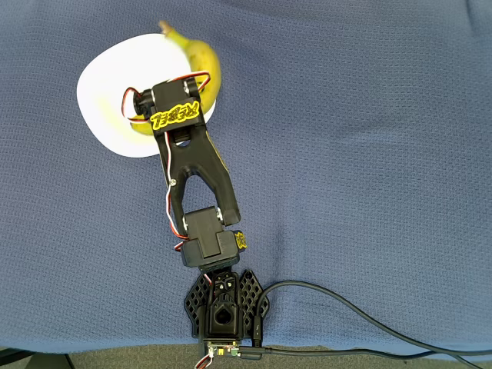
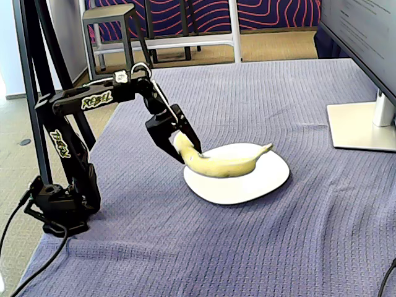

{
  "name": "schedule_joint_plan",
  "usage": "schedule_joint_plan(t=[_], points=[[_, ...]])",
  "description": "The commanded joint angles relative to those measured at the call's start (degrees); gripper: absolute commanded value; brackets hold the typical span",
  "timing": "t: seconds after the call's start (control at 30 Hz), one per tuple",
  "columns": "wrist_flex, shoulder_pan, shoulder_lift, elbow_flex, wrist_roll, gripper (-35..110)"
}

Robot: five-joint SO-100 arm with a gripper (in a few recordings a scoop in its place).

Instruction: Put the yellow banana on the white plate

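Blue bench (image 2: 260, 247) carries the plate (image 2: 260, 182) near its far-left corner; my claw (image 2: 182, 148) grips the banana's (image 2: 226, 164) blunt end, lowering it onto the plate.

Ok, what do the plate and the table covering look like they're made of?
The white plate looks like glazed ceramic or glossy melamine: smooth, shiny, with soft reflections. The table covering looks like woven blue fabric, matte, with a fine waffle texture and slight wrinkles.
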Motion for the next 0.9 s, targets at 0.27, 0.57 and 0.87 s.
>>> schedule_joint_plan(t=[0.27,0.57,0.87], points=[[-9.58,0.18,-1.93,-0.18,-0.35,0],[-14.41,-3.43,-9.32,-2.46,1.93,0],[-16.44,-7.03,-12.39,-5.01,3.16,0]])
